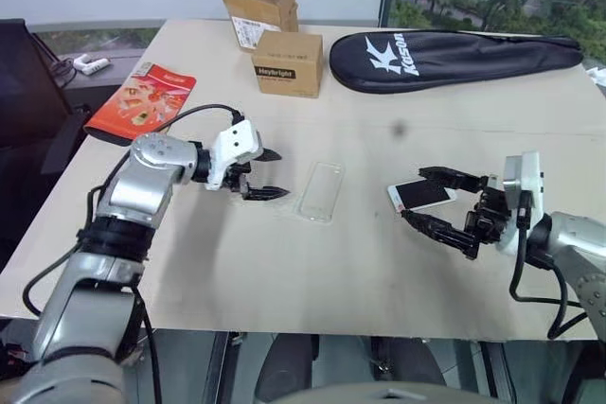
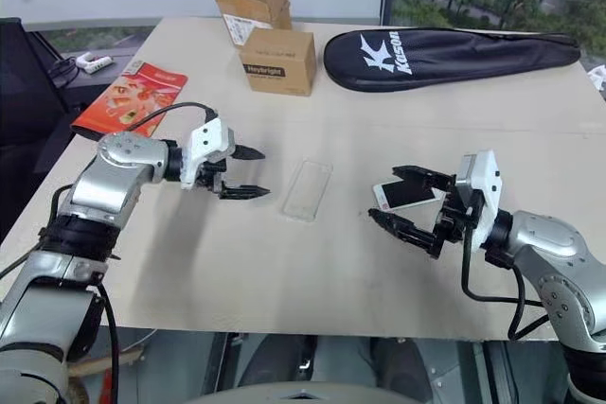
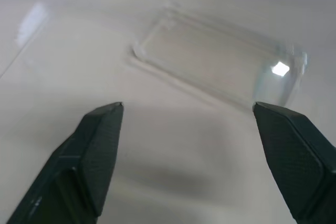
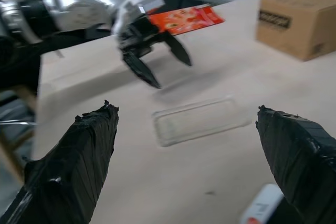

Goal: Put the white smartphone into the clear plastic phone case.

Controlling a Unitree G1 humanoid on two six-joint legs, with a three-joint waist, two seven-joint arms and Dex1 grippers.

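The clear plastic phone case lies flat mid-table. My left gripper hovers just to its left, pointing at it, open and holding nothing. In the left wrist view the case lies just beyond the open fingertips. The white smartphone lies to the right of the case, between the wide-spread fingers of my open right gripper. The gap is much wider than the phone. The right wrist view has the phone's corner by one finger, the case ahead and the left gripper beyond it.
A red-orange printed packet lies at the table's left edge. Two cardboard boxes and a black racket bag sit along the back. The table's front edge runs close below both arms.
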